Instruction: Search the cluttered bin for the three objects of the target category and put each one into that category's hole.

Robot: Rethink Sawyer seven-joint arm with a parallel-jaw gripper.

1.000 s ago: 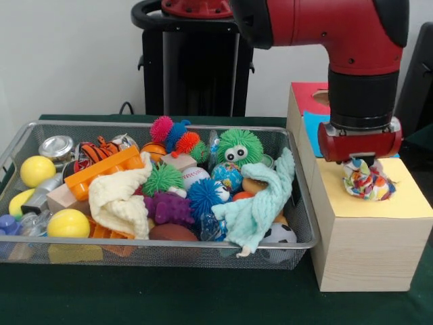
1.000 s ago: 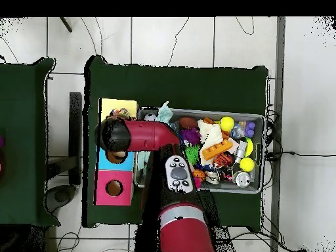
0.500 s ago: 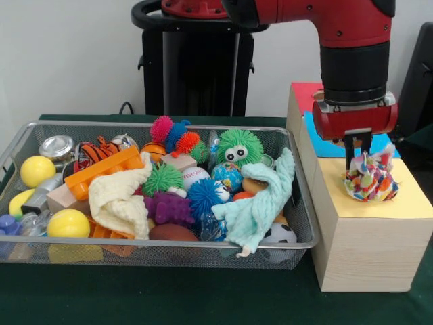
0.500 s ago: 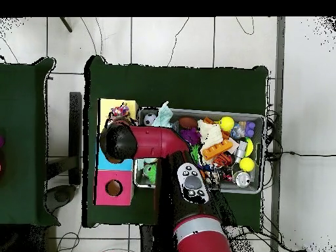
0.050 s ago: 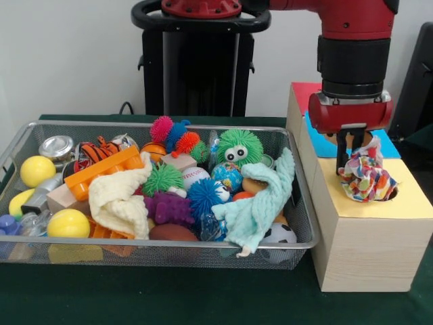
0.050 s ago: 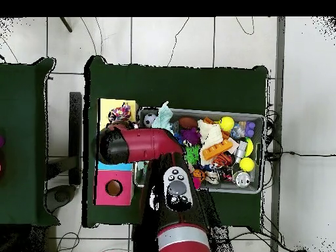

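Sitting on the wooden box's yellow section point(image 5: 399, 203): one multicoloured cloth bundle point(image 5: 365, 177), half over the hole there, seemingly awaiting a push in. Gripper point(image 5: 355, 145) is hanging just above, touching the bundle's top; whether it is clasping or released, I cannot tell. Wire bin point(image 5: 298, 237) is holding the remaining clutter beside the box.

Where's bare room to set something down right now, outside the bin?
The green table in front of the wire bin is bare. The box's yellow top is partly free beside the multicoloured cloth. The bin is packed. The hand hangs over the box.

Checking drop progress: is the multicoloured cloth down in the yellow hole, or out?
Out. The multicoloured crumpled cloth sits bunched on the yellow box top, covering most of its hole, beneath the end effector.
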